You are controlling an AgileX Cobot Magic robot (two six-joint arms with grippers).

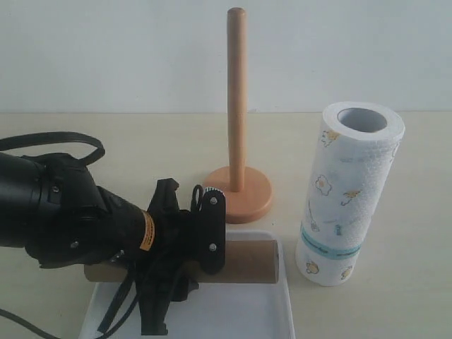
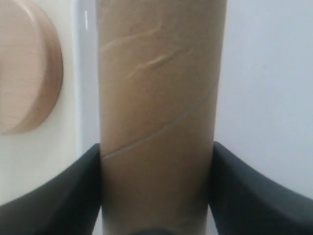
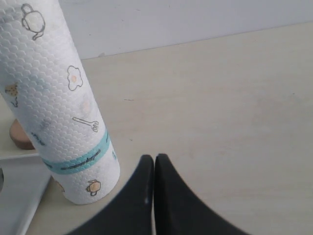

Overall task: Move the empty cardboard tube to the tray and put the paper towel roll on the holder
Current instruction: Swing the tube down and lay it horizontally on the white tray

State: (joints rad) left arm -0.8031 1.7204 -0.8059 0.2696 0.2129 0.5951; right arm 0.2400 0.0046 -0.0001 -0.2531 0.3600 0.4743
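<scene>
The empty cardboard tube [image 1: 251, 260] [image 2: 156, 98] lies level, along the far side of the white tray [image 1: 233, 314] [image 2: 266, 98]. One end reaches almost to the tray's right rim and the other sticks out past its left edge. I cannot tell whether it already rests on the tray or sits just above it. My left tool [image 1: 185, 272] [image 2: 156, 196] is clamped around it near the middle. In the left wrist view both dark fingers [image 2: 73, 196] press against opposite sides of the brown wall, spread only as wide as the tube itself. A spiral seam and a few shallow dents show on the cardboard.

Just behind the tray stands the wooden holder [image 1: 236, 106] [image 2: 24, 68]. Its round disc base is flat on the worktop [image 1: 395, 304] [image 3: 234, 122] and its slim, round-topped rod is upright and bare. The base is near the tray's far rim but apart from the tube.

To the right of the tray the paper towel roll [image 1: 346, 198] [image 3: 63, 98] stands on end on the worktop, hollow core facing up and teal band low down. It is close to the tray's right edge and clear of the holder.

My right tool [image 3: 154, 161] shows only in its own wrist view. Its two black fingers are pressed together with nothing between them, above bare worktop near the foot of the roll and not touching it.
</scene>
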